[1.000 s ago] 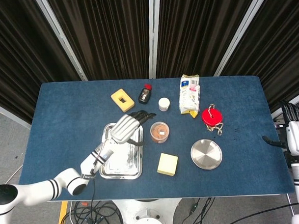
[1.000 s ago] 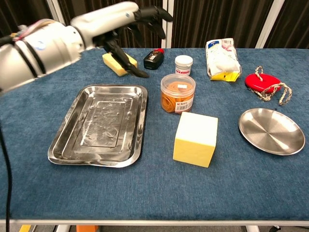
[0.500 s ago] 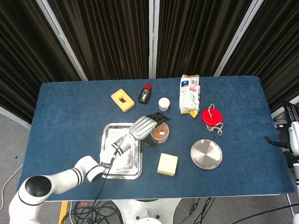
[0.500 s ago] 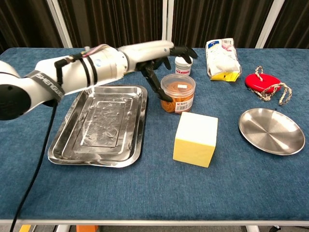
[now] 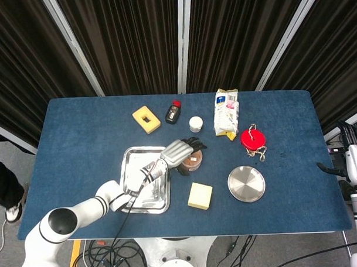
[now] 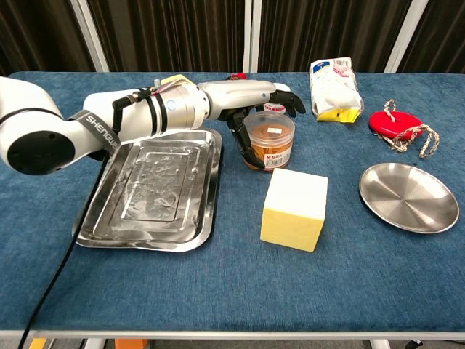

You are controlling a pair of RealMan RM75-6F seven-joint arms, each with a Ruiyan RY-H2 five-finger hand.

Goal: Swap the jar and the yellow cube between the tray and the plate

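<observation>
The clear jar (image 6: 269, 140) with orange rubber bands inside stands on the blue cloth just right of the metal tray (image 6: 109, 218). My left hand (image 6: 247, 97) arches over the jar, its thumb down the jar's left side and its fingers (image 6: 288, 99) curled past the far rim; a firm grip does not show. From above, the left hand (image 5: 180, 150) covers part of the jar (image 5: 194, 162). The yellow cube (image 6: 294, 209) sits on the cloth between the tray and the round plate (image 6: 408, 196). Both hold nothing. My right hand (image 5: 355, 162) hangs off the table's right edge, fingers apart.
Along the far side lie a yellow sponge (image 5: 146, 119), a dark bottle (image 5: 173, 112), a small white jar (image 6: 276, 95), a white bag (image 6: 335, 89) and a red disc with rope (image 6: 398, 125). The small white jar stands close behind my left fingers.
My left hand has swung right from above the tray's far edge and come down around the jar. The jar, the cube and the right hand stay where they were.
</observation>
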